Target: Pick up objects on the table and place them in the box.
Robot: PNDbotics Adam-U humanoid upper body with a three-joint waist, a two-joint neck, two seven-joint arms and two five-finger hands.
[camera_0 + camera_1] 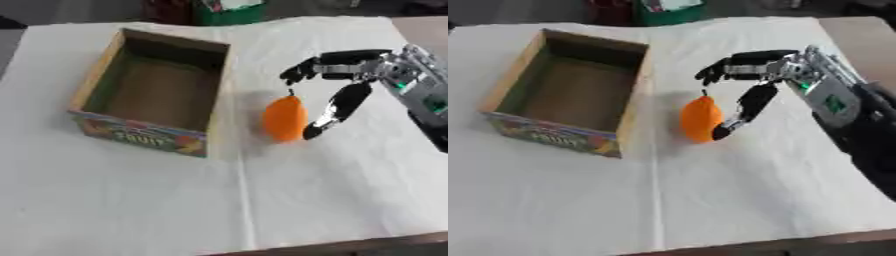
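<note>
L→R: box [149, 95] sits upright on the white-covered worktop [262, 200], left of centre, open top, "FRUIT" print on the near wall. Looks empty inside as far as I can see.

Just right of it, apart from the wall: orange fruit [285, 118] w/ a small dark stem at the far end, lying on the worktop. Only loose obj I can see on the cloth.

Right hand [346, 75] comes in from the right edge. Thumb down along the fruit's right flank, tip at or very near its lower right side; fingers [719, 69] curled above and behind the stem end, not on the fruit yet. So hand is spread around it, not closed, nothing gripped. Left hand not visible in either view.

Risks, my read:
- fruit is rounded and smooth-looking; if thumb lands first it prob rolls left toward the box wall before the fingers close.
- contact looks low on one side, high on the other → could squirt out or pivot on lift.
- box wall is tall vs the fruit; a low carry clips the near-right rim and may shove the box.
- cloth has a crease running under the area; dragging could bunch it.

Can't tell thumb contact for sure.
</note>
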